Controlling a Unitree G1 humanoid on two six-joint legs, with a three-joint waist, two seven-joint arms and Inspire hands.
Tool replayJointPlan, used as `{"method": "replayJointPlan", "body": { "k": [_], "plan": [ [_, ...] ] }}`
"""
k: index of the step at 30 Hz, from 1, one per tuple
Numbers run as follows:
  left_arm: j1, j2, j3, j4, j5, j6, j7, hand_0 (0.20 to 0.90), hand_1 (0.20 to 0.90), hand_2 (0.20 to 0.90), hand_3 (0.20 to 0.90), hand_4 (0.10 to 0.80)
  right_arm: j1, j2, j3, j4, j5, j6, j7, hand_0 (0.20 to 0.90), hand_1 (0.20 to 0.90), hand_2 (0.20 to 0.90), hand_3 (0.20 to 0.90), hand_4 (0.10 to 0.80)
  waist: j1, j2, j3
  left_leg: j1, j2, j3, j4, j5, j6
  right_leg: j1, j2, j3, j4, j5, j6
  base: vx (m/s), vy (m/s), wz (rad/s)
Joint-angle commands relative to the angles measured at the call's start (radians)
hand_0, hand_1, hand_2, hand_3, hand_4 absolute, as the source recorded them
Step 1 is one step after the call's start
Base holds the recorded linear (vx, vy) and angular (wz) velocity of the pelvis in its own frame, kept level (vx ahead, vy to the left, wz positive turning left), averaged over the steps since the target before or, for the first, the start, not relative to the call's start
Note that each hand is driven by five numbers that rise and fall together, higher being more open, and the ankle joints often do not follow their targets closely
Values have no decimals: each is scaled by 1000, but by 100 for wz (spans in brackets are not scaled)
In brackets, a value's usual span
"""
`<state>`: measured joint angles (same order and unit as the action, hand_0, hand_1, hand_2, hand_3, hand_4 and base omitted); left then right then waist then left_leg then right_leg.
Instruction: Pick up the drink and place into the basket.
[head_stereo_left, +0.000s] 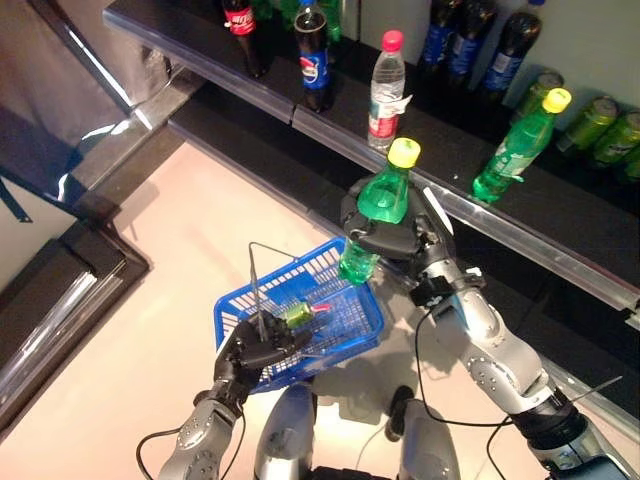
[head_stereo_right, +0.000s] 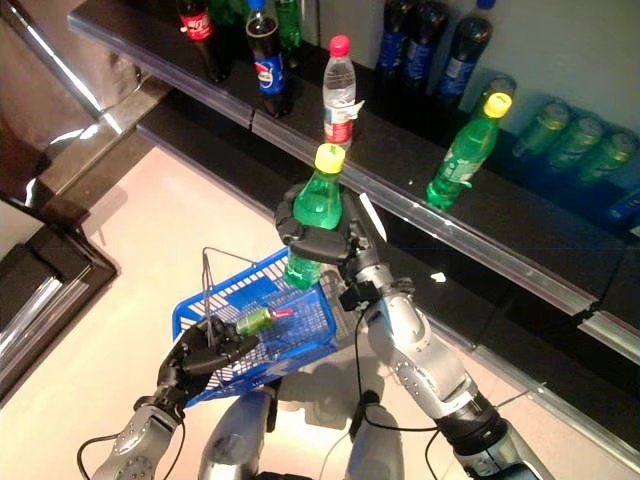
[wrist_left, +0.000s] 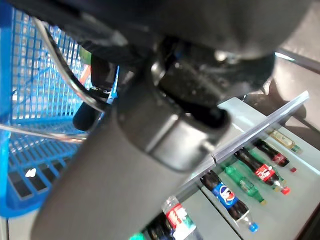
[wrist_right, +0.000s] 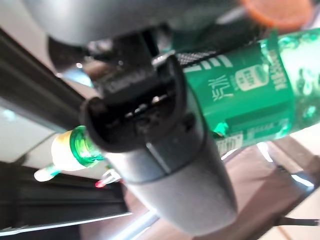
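Now, basket: blue wire basket (head_stereo_left: 345, 320), a small green can (head_stereo_left: 296, 315) lying inside.
Left hand (head_stereo_left: 250, 352): fingers curled round the basket's wire handle (head_stereo_left: 256, 285).
Right hand (head_stereo_left: 385, 238): fingers wrapped round a green yellow-capped drink bottle (head_stereo_left: 383, 200), held above the basket's far rim.
Shelf (head_stereo_left: 560, 235): beyond the basket, with more bottles.

Bottle (head_stereo_left: 378, 215) in right robot hand (head_stereo_left: 385, 236) above basket (head_stereo_left: 345, 330) far rim; shelf (head_stereo_left: 560, 215) behind.

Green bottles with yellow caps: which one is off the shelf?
The green bottle gripped in the right hand above the blue basket; the other leans on the shelf.
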<state>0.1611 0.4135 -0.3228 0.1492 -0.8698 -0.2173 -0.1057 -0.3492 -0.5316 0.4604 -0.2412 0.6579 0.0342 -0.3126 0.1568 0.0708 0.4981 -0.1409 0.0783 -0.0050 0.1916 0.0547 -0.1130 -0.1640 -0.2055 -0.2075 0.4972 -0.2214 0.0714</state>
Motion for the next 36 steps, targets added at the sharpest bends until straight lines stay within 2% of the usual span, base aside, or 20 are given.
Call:
{"method": "replayJointPlan", "body": {
  "k": [1, 6, 11, 19, 28, 36],
  "plan": [
    [-93, 72, 3, -314, 4, -212, -160, 300, 300, 300, 200, 100, -195, 79, 18, -35, -23, -142, -34, 300, 300, 300, 200, 100, 26, -26, -119, -37, -102, -5, 146, -34, 71, 136, 89, -67, -255, 140, -77, -16, 5, 23],
    [-128, 104, -39, -379, 9, -206, -190, 300, 300, 300, 200, 100, -226, 113, 64, 59, 10, -154, -80, 300, 300, 300, 200, 100, 50, -16, -113, -50, -119, -39, 154, -25, 72, 134, 83, -87, -247, 140, -77, -10, 8, 19],
    [-173, 112, -75, -407, -15, -197, -194, 300, 300, 300, 200, 100, -255, 161, 110, 146, -13, -130, -117, 300, 300, 300, 200, 100, 67, -13, -112, -56, -130, -64, 160, -22, 74, 130, 77, -101, -238, 139, -78, 15, 10, 19],
    [-215, 123, -79, -467, -49, -180, -236, 300, 300, 300, 200, 100, -266, 218, 167, 311, -104, -99, -158, 300, 300, 300, 200, 100, 97, -3, -93, -90, -145, -95, 182, -14, 75, 100, 69, -130, -207, 138, -81, -3, -4, 17],
    [-228, 121, -59, -489, -67, -140, -280, 300, 300, 300, 200, 100, -223, 274, 220, 538, -151, -41, -85, 300, 300, 300, 200, 100, 127, -4, -60, -114, -160, -119, 183, -21, 75, 69, 62, -149, -189, 135, -79, -18, -19, 10],
    [-204, 107, -30, -486, -78, -128, -345, 300, 300, 300, 200, 100, -148, 274, 252, 680, -196, -55, -1, 300, 300, 300, 200, 100, 149, -6, -55, -123, -163, -132, 165, -29, 76, 65, 59, -169, -200, 137, -76, -9, -18, 6]
  ]
}}
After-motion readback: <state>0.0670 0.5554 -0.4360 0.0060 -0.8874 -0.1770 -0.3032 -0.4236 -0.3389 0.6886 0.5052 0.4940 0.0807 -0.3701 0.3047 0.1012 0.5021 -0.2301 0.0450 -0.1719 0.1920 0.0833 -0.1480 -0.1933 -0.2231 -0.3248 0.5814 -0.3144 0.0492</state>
